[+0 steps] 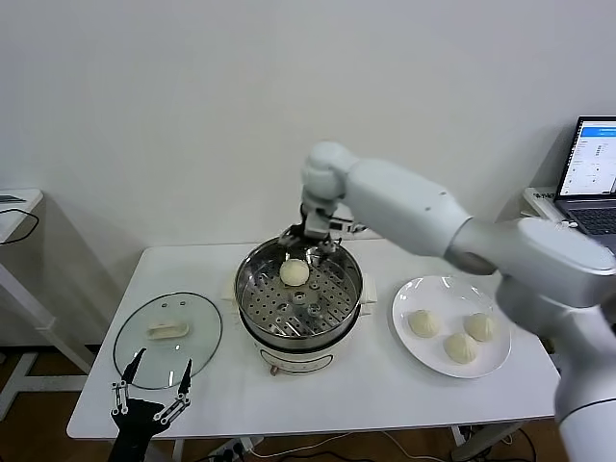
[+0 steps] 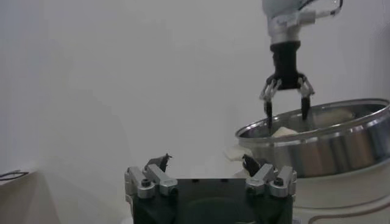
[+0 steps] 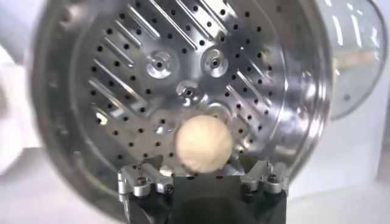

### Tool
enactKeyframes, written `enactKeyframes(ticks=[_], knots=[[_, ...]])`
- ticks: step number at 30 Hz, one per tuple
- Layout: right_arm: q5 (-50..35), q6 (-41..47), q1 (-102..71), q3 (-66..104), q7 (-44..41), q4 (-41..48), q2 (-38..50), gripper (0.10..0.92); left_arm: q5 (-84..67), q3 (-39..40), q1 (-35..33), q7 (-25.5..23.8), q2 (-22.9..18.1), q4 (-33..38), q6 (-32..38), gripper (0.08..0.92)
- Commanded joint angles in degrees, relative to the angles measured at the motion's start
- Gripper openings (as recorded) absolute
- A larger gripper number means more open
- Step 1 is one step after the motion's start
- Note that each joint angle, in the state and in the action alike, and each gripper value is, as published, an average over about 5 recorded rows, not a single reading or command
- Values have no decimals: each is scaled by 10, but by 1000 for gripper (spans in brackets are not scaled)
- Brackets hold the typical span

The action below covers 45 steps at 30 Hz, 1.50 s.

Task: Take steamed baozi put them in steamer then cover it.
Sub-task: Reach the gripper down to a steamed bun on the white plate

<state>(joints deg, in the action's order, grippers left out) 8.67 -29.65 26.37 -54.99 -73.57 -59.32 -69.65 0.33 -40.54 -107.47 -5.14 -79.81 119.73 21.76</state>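
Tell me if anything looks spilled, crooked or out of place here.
Nothing stands out. One pleated white baozi sits on the perforated tray of the shiny steel steamer below the open right gripper. Three more wait on the white plate. The glass lid lies flat beside the steamer.

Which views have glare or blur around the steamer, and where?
Right wrist view: steamer rim and tray smear with bright glare, outer edges soft; bun slightly blurred. Left wrist view: hazy and low-contrast, the steamer wall shows streaky reflections under the right end effector. Head view: even light, soft shadows, mild glare on the glass lid.
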Motion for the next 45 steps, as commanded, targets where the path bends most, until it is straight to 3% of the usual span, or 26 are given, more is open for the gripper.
enactKeyframes(ticks=[1,6,11,20,45], knots=[[-252,256,91,-78,-39,-36,196,823,2,5,2,0,2,-4,0,823],[-288,320,62,-158,-8,-37,262,823,3,10,6,0,2,-8,1,823],[-271,338,4,-196,36,-45,284,823,4,11,7,0,2,-9,2,823],[-209,344,-80,-170,66,-30,279,823,5,10,7,0,0,-16,3,823],[-179,340,-178,-94,146,26,227,823,7,-2,2,2,-3,-15,8,823]])
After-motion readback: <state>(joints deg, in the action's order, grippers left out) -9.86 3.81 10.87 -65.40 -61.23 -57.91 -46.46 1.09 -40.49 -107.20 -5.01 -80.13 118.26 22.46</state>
